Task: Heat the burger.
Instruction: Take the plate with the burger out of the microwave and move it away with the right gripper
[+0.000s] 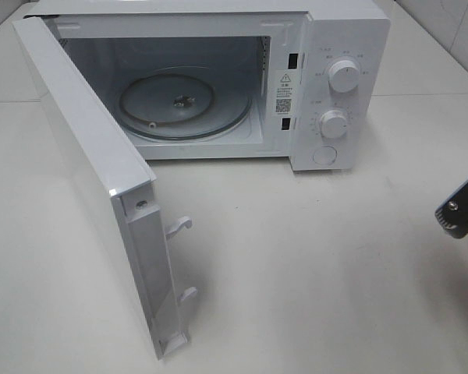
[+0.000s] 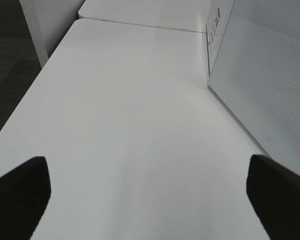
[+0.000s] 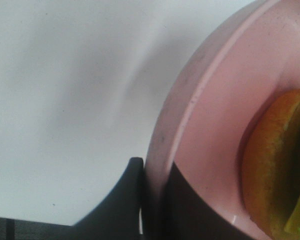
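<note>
The burger (image 3: 275, 170), with a golden-brown bun and a bit of green lettuce, sits on a round pink plate (image 3: 215, 100) in the right wrist view. My right gripper (image 3: 154, 167) is shut on the plate's rim, one dark finger on each side of it. In the exterior view only a dark part of the right arm (image 1: 460, 206) shows at the right edge; burger and plate are outside that view. My left gripper (image 2: 147, 195) stands open over bare table, its two dark fingertips (image 2: 20, 195) far apart with nothing between them.
A white microwave (image 1: 335, 47) stands at the back of the white table (image 1: 312, 273). Its door (image 1: 86, 156) is swung wide open toward the front left, showing the glass turntable (image 1: 183, 101). The door's outer face (image 2: 270, 75) is close beside my left gripper.
</note>
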`<control>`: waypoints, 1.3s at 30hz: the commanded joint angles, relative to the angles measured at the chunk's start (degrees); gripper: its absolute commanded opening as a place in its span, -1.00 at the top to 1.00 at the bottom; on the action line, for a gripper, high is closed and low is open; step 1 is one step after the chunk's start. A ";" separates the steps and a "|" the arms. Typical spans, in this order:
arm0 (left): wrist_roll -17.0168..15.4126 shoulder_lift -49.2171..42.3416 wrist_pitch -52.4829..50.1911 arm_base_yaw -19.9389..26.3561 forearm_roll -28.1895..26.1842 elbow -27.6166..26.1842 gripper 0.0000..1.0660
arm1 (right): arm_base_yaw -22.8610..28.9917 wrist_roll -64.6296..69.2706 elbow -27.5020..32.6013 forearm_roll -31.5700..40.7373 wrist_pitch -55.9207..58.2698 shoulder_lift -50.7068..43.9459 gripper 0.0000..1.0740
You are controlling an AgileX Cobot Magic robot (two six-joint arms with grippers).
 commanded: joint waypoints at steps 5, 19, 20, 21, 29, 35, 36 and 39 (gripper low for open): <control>-0.17 -1.20 -0.74 -0.40 -0.23 0.00 -0.89 | -0.23 10.43 -1.83 -6.02 1.15 5.61 1.00; -0.17 -1.20 -0.74 -0.40 -0.23 0.00 -0.89 | -6.65 16.04 -2.46 -8.88 -3.15 16.21 1.00; -0.17 -1.20 -0.74 -0.40 -0.23 0.00 -0.89 | -7.91 17.59 -2.69 -9.51 -5.04 17.99 1.00; -0.17 -1.20 -0.74 -0.40 -0.23 0.00 -0.89 | -8.48 18.05 -2.98 -9.51 -5.79 18.79 1.00; -0.17 -1.20 -0.74 -0.40 -0.23 0.00 -0.89 | -12.09 19.94 -7.22 -12.55 -7.96 26.59 1.00; -0.17 -1.20 -0.74 -0.40 -0.23 0.00 -0.89 | -13.81 20.05 -8.48 -12.66 -10.54 30.14 0.97; -0.17 -1.20 -0.74 -0.40 -0.23 0.00 -0.89 | -13.81 20.05 -9.05 -12.78 -10.66 31.11 0.94; -0.17 -1.20 -0.74 -0.40 -0.23 0.00 -0.89 | -13.81 20.63 -9.34 -12.66 -11.23 31.51 0.89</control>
